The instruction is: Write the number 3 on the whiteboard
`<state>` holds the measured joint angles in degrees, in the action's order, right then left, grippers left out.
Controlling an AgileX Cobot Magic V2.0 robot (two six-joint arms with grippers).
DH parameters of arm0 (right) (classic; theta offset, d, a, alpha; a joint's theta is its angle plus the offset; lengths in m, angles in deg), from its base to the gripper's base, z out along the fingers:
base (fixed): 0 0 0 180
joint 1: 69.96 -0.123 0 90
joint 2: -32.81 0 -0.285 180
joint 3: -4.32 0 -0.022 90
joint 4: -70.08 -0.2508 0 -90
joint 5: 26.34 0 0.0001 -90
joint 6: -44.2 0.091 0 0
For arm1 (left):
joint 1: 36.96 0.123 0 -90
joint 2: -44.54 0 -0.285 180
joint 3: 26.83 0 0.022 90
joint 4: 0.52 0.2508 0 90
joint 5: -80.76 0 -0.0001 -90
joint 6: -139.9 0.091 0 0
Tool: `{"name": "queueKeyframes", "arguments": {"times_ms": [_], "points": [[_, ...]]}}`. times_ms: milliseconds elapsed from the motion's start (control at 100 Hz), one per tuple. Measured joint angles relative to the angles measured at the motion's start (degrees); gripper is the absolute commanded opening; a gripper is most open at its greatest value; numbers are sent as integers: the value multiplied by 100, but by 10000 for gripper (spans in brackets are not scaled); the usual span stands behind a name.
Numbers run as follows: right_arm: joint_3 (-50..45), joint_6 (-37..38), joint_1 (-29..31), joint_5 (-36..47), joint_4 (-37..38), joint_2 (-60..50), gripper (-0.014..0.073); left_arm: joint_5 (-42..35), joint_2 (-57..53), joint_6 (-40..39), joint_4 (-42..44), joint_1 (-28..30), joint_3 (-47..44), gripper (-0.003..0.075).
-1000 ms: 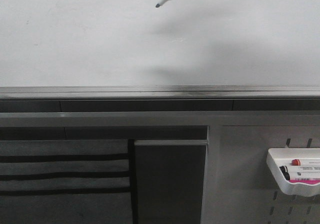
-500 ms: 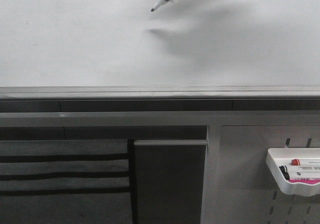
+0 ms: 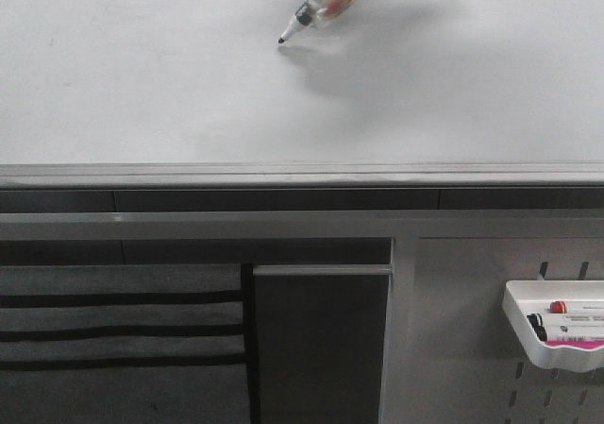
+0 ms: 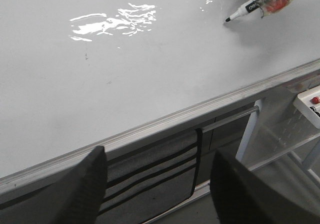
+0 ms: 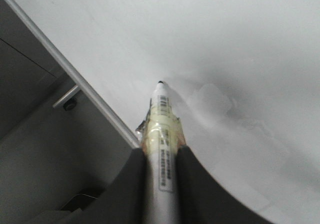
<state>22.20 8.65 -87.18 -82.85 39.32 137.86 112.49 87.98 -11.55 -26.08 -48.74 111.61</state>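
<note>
Whiteboard fills the view, blank, no 3 drawn. Right arm reaches in from above, its fingers clamped tight around the marker, tip angled down at the board. Left fingers hang spread wide, holding nothing.

Front cam: looks fwd and down over whiteboard, grey edge rail across mid-frame, marker tray low at right, well below marker. Left wrist cam: set back off the board edge, angled across it, own fingers dark in foreground, marker far beyond them. Right wrist cam: v. close, sighting down marker barrel past right gripper to tip. Shared by all three: marker tip and board patch around it.
</note>
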Motion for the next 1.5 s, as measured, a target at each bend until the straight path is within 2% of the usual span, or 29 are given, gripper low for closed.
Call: {"name": "queueKeyframes", "arguments": {"times_ms": [320, 520, 750, 950, 1040, 1130, 1260, 1350, 1500], "points": [[-42, 652, -74, -168, 676, -14, 21, -9, 0, 0, 0, 0, 0, 421], [-277, 776, -429, 168, 679, 118, 21, -9, 0, 0, 0, 0, 0, 421], [-705, 842, -305, 35, 709, -46, 21, -9, 0, 0, 101, 0, 0, 421], [-1160, 805, -843, 874, 687, 53, 21, -9, 0, 0, 112, 0, 0, 421], [-1036, 785, -920, 819, 681, 101, 21, -9, 0, 42, 112, 0, 0, 421], [-1116, 561, -920, 658, 563, -114, 21, 30, 0, 307, 112, 0, 0, 421], [-1857, -251, -1019, 648, -337, -1042, 21, 524, 15, 877, -13, 0, 133, 421], [-2352, -677, -1140, 546, -683, -1700, 21, 981, 173, 1483, -417, -14, 308, 421], [-2884, -1098, -1292, 9, -768, -2403, 21, 1642, 636, 2669, -1266, -389, 571, 421]]}}
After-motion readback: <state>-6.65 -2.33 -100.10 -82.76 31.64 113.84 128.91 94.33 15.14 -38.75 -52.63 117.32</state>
